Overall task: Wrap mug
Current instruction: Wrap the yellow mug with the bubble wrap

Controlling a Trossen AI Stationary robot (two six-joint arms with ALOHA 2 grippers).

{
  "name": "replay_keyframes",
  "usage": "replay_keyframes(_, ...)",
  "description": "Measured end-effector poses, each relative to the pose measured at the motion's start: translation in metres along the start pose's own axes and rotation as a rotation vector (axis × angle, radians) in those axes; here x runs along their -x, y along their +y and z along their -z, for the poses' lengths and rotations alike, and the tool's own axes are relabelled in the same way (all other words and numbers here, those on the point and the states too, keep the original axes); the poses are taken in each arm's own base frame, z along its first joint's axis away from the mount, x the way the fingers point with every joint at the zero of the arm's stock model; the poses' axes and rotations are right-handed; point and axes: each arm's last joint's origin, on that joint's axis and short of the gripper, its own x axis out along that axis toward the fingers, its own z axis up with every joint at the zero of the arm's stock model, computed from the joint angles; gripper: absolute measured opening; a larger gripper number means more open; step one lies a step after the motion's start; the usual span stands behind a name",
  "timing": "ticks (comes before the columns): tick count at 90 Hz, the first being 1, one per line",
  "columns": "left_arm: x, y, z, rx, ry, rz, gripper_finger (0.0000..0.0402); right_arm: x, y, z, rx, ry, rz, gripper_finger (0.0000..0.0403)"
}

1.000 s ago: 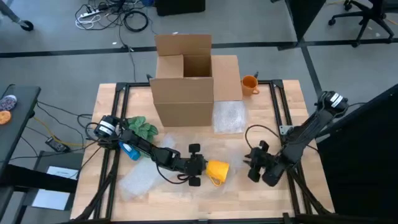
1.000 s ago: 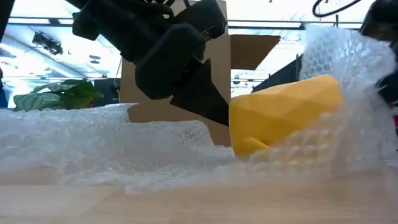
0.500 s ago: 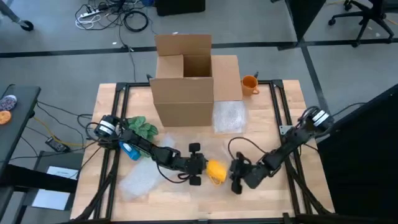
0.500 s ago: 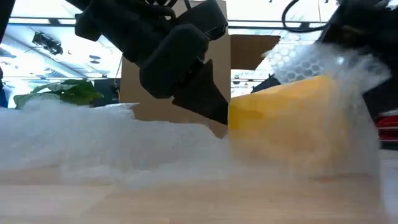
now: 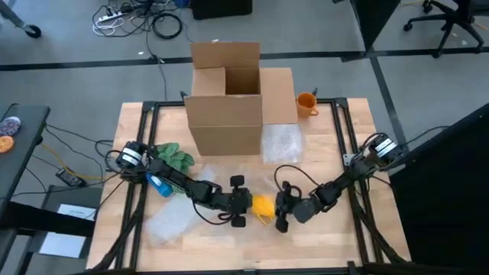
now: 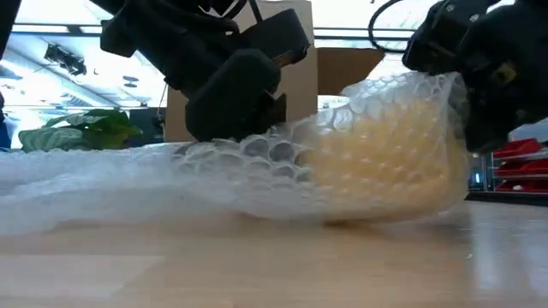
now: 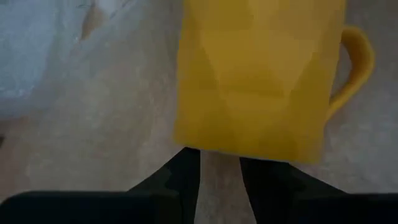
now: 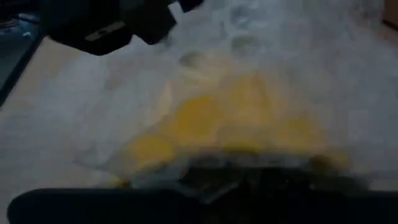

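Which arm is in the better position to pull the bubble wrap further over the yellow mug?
Probably the right. The right gripper already has the bubble wrap draped over the yellow mug. The left gripper presses the mug's other side, steadying it.

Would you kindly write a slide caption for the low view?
Bubble wrap draped over the yellow mug on the table, with a dark arm on either side and a cardboard box behind.

A robot lab or workshop: grey floor, wooden bench [image 5: 359, 114] on a black frame, loose cables [image 5: 141, 19], office chair [image 5: 447, 19], cardboard box [image 5: 227, 95].
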Motion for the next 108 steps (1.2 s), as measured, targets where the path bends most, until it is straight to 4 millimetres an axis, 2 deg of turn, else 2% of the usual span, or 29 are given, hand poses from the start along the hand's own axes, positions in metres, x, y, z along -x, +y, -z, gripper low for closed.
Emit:
replay_keyframes(28, 0.000, 0.000, -0.001, 0.000, -0.002, -0.006, 0.0099, 0.032, 0.009, -0.005, -0.021, 0.083, -0.039, 0.0072)
replay_keyframes(62, 0.000, 0.000, 0.000, -0.005, 0.001, -0.008, 0.0099, 0.069, 0.017, -0.010, -0.139, 0.220, -0.163, 0.0072)
replay_keyframes(82, 0.000, 0.000, 0.000, -0.005, 0.002, -0.008, 0.0099, 0.102, 0.019, -0.016, -0.204, 0.279, -0.223, 0.0072)
replay_keyframes(90, 0.000, 0.000, 0.000, -0.006, 0.003, -0.008, 0.0099, 0.117, 0.018, -0.024, -0.206, 0.234, -0.233, 0.0072)
replay_keyframes(97, 0.000, 0.001, 0.000, -0.005, 0.003, -0.009, 0.0099, 0.127, 0.018, -0.033, -0.197, 0.116, -0.220, 0.0070)
replay_keyframes(108, 0.000, 0.001, 0.000, -0.005, 0.003, -0.009, 0.0099, 0.132, 0.022, -0.048, -0.183, -0.076, -0.187, 0.0060)
